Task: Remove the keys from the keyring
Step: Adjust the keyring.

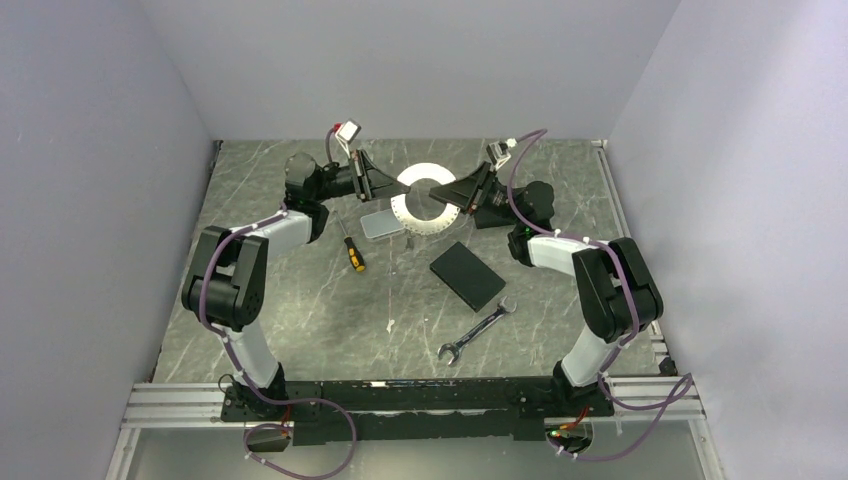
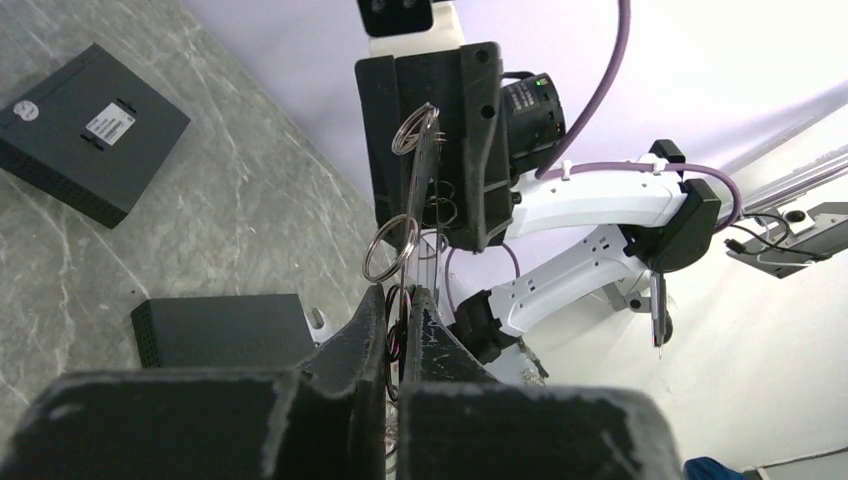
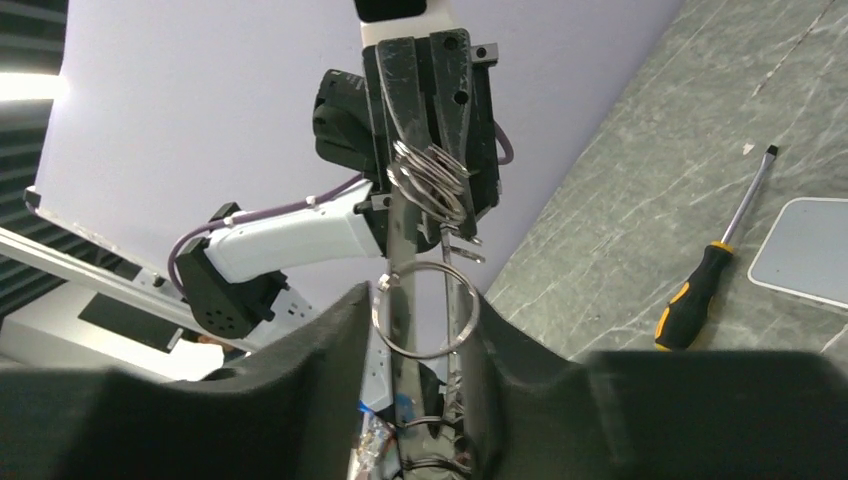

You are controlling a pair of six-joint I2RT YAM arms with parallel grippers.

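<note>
Both grippers meet above the back middle of the table with the bunch held between them. My left gripper (image 1: pixel 392 185) (image 2: pixel 402 292) is shut on a thin grey metal strip of the keys (image 2: pixel 424 170), which runs up from its fingertips. A small split ring (image 2: pixel 364 255) hangs just past those tips. My right gripper (image 1: pixel 447 190) (image 3: pixel 420 300) is partly open around the keyring (image 3: pixel 425 356), not gripping it. A cluster of smaller rings (image 3: pixel 430 180) sits by the left gripper's fingers. A small blue piece (image 3: pixel 402 404) shows deep between the right fingers.
A white ring-shaped disc (image 1: pixel 420 225) is held up between the grippers, with a pale flat tile (image 1: pixel 380 222) on the table below. A yellow-and-black screwdriver (image 1: pixel 352 252) lies to the left. A black flat box (image 1: pixel 467 275) and a silver wrench (image 1: pixel 478 333) lie nearer the front.
</note>
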